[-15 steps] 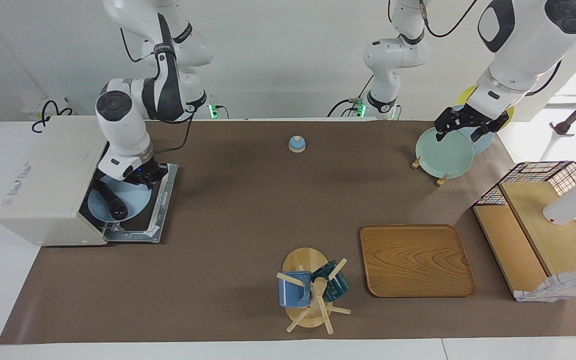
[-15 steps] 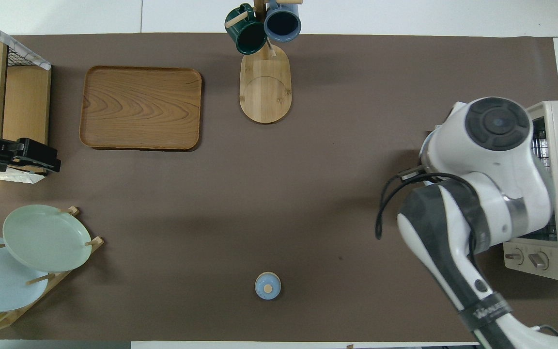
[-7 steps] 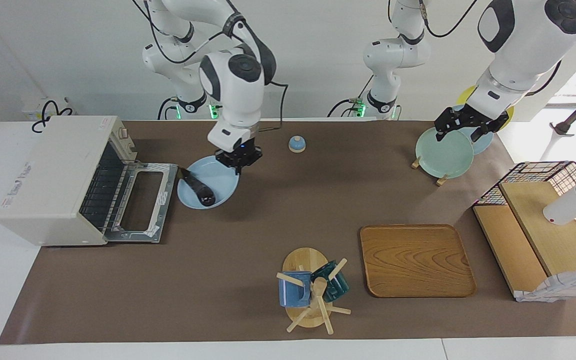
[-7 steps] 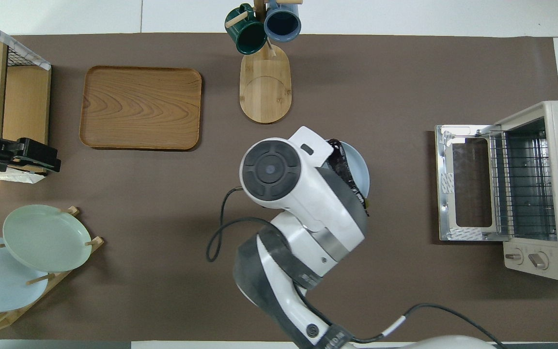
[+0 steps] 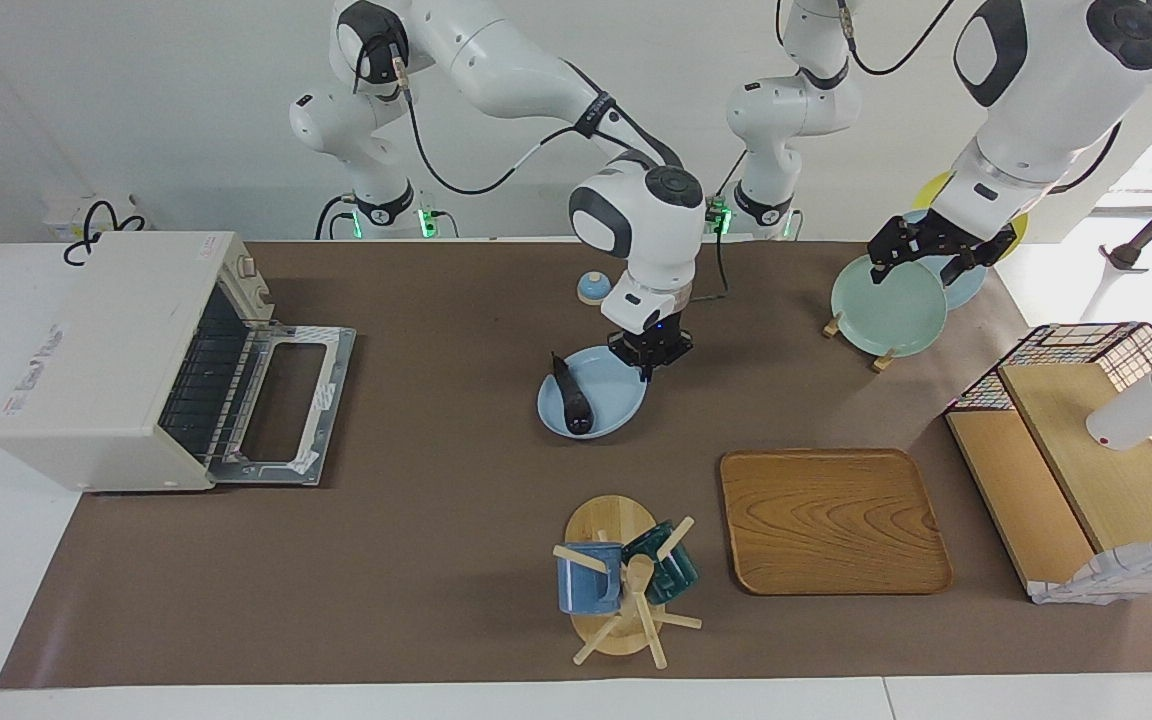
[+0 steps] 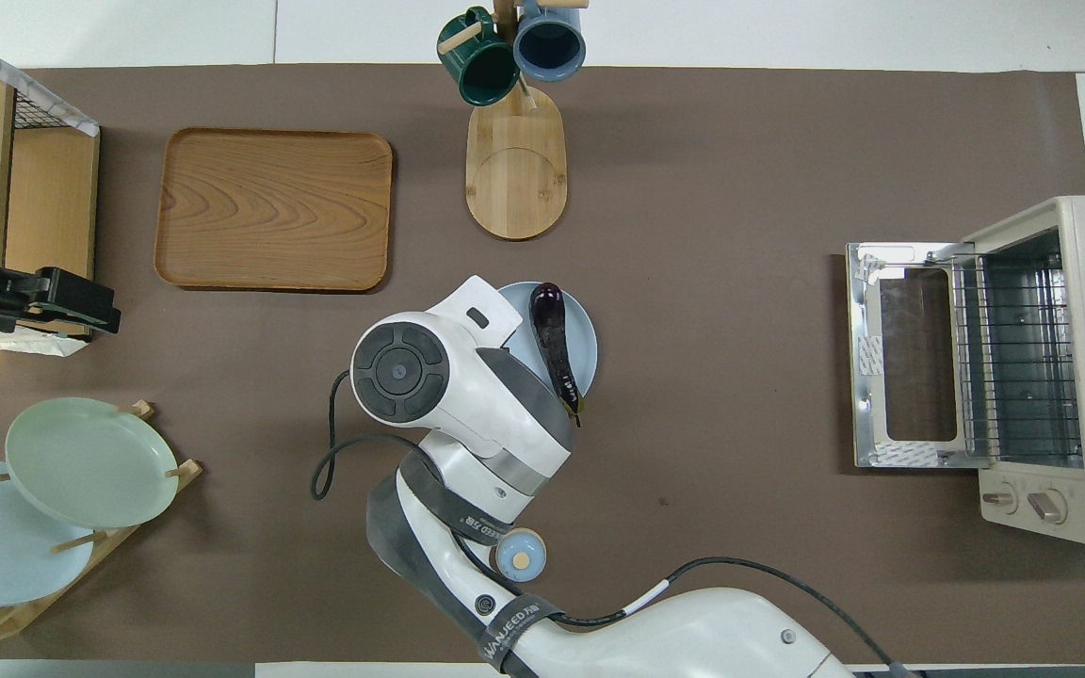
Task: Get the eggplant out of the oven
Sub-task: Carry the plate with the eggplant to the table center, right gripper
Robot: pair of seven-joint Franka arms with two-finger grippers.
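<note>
In the facing view, we are looking at the right end effector point(image 5: 648, 361) gripping the rim of a light blue plate point(image 5: 608, 402) near the middle of the desk point(image 5: 436, 520), and the eggplant point(image 5: 571, 394) is lying on that plate, well apart from the oven point(image 5: 101, 360). The oven is sitting at the right arm's end of the desk with its door point(image 5: 281, 405) folded down flat. The left end effector point(image 5: 926, 262) is hanging over the plate rack point(image 5: 886, 300), and it is wide open. 2 mugs are hanging on the mug tree point(image 5: 626, 585) beside a wooden tray point(image 5: 831, 520). In the overhead view, we are seeing the eggplant point(image 6: 554, 347) stretching across the plate point(image 6: 583, 341), its stem end nearer to the robots, while the right arm is covering much of the plate. The oven point(image 6: 1060, 367) is showing its wire rack point(image 6: 1013, 358) through the open front. A small blue bell point(image 6: 520, 554) is sitting nearer to the robots than the plate.
</note>
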